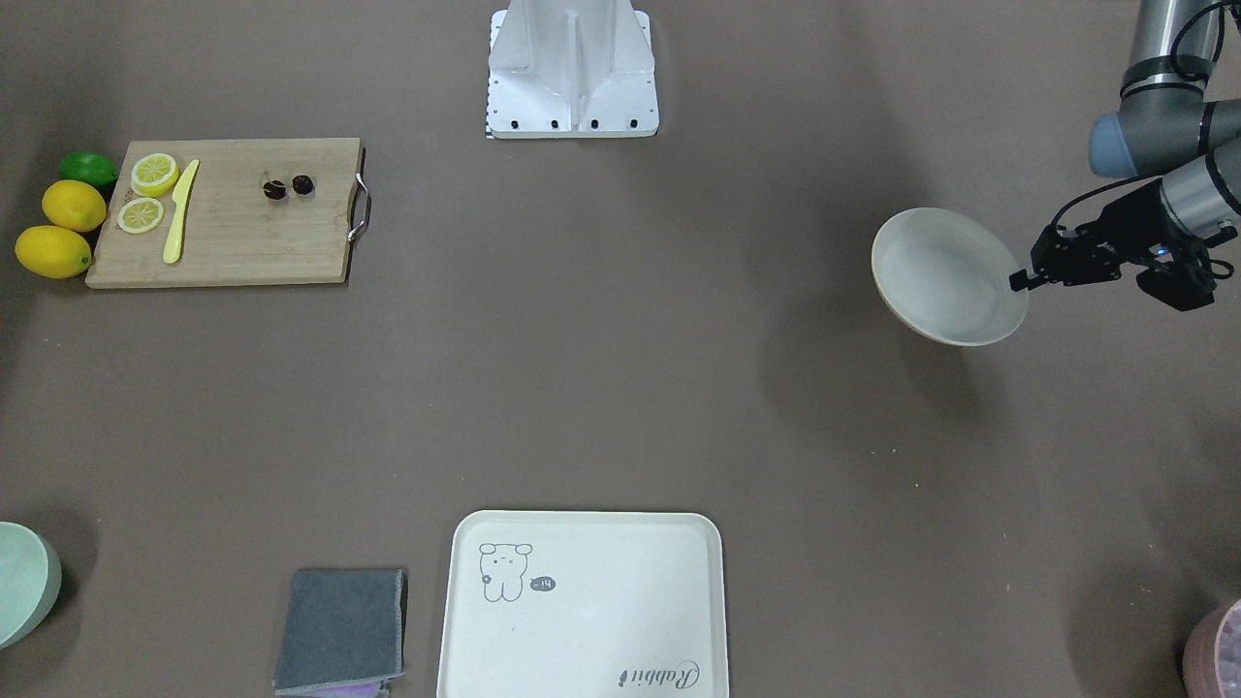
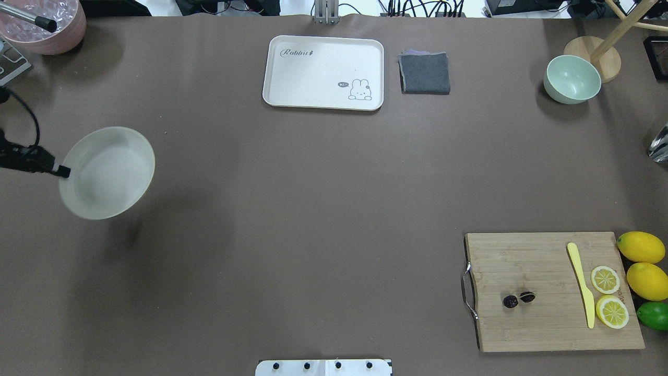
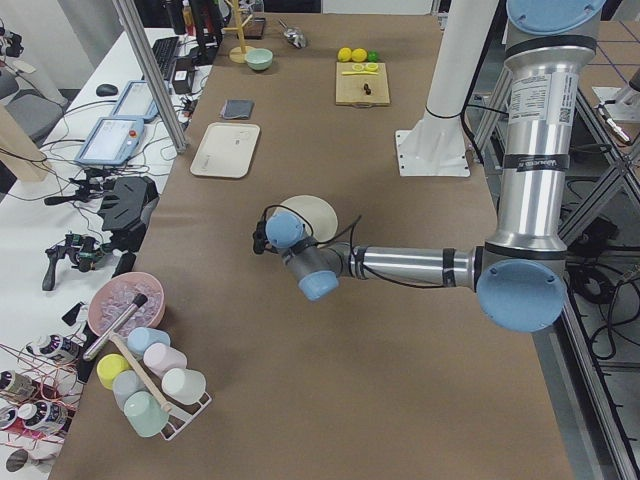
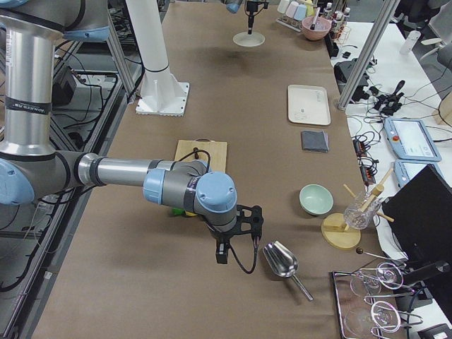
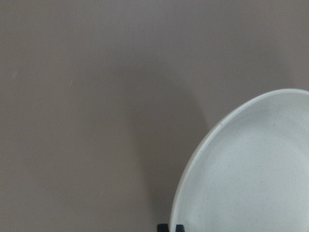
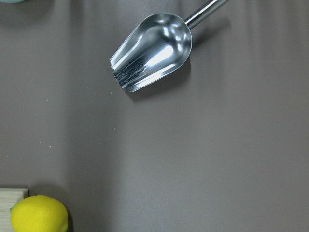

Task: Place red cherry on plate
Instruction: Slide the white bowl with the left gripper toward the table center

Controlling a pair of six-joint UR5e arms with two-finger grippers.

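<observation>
Item: plate (image 1: 945,276), round, shallow, cream-white with a raised rim; held off the brown table (image 1: 620,407) at the robot's left end, tilted, its shadow cast apart from it on the cover. Item: left gripper (image 1: 1018,281), black, two-fingered, jaws pinched narrow on the plate's near rim; the left wrist view shows the fingertips (image 5: 169,227) at the rim's edge. Item: red cherry (image 1: 289,187), a pair of small dark glossy fruits lying side by side on the wooden cutting board (image 1: 242,242) at the robot's right end, well apart from the plate, with the whole width of the table between them. On the same board: yellow knife (image 1: 180,210) laid crosswise and two lemon slices (image 1: 155,174), both on the far side of the knife from the cherry. Just beside the board's outer edge: two whole lemons (image 1: 74,206) and one lime (image 1: 87,169). Item: right gripper (image 4: 222,254), pointed downward above the table beyond the board, near a metal scoop (image 6: 152,50); seen only from the side, so its jaw state cannot be told. Opposite the robot: rectangular cream tray (image 1: 582,640) with a cartoon drawing, a folded grey cloth (image 1: 341,630) beside it, and a mint-green bowl (image 2: 572,79) farther along.
</observation>
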